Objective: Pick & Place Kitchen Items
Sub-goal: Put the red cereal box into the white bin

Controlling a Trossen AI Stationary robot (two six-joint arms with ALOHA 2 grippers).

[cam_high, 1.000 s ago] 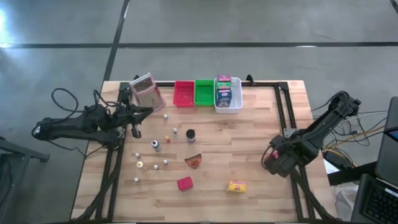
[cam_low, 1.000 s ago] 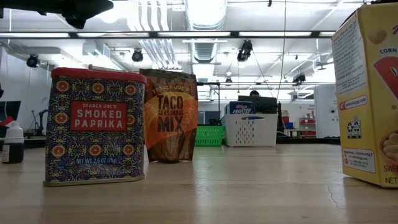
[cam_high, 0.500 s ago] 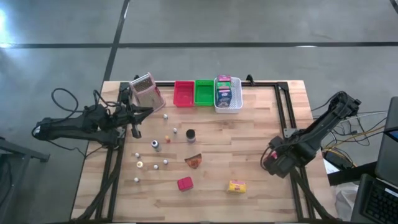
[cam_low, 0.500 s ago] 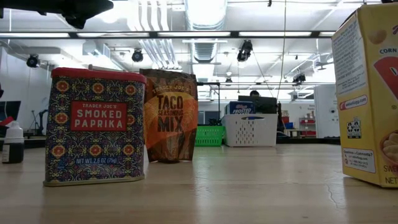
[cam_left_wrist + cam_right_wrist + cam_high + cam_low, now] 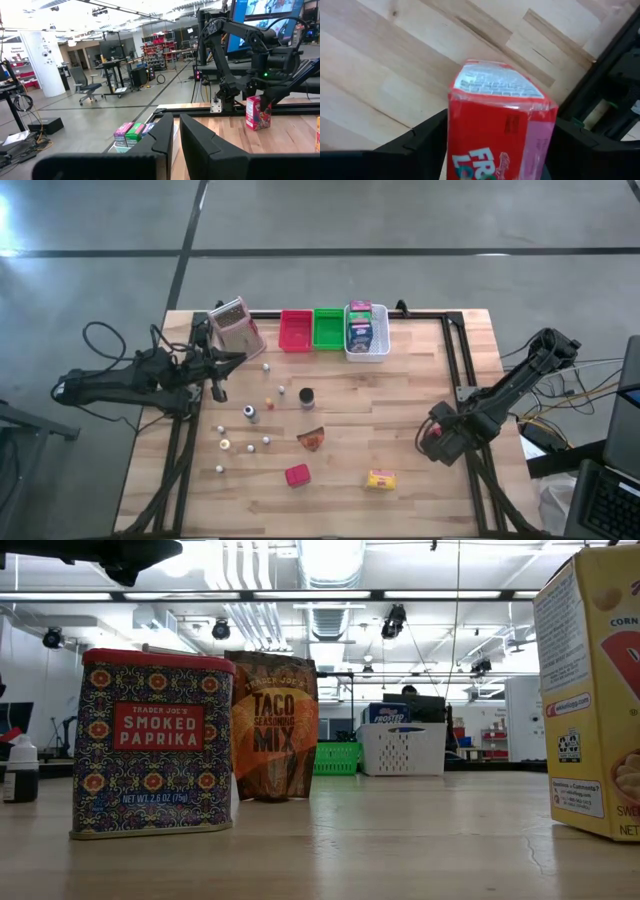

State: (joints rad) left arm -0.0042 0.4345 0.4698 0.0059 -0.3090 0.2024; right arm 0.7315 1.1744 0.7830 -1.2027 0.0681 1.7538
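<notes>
The right gripper point(image 5: 441, 438), at the table's right side near its edge, has lowered slightly over the last second, with a red-and-pink box point(image 5: 501, 123) between its fingers; the jaws stand wide because the box is wide, and the fingers point(image 5: 427, 142) stand at both its flanks. This reads as the approach to a grasp, the box still standing on the table and bound, probably, for the white tray point(image 5: 366, 350) at the far edge, which already holds several packets. The box is a small carton with a red face, a pink side panel, white lettering and a printed panel on its end; from the left wrist view it stands upright beneath the right arm. The left gripper point(image 5: 238, 358) has not moved: it hangs nearly clenched and empty over the far left of the table. The paprika tin point(image 5: 156, 744), taco packet point(image 5: 274, 726) and yellow box point(image 5: 380, 479) lie unmoved on the boards.
</notes>
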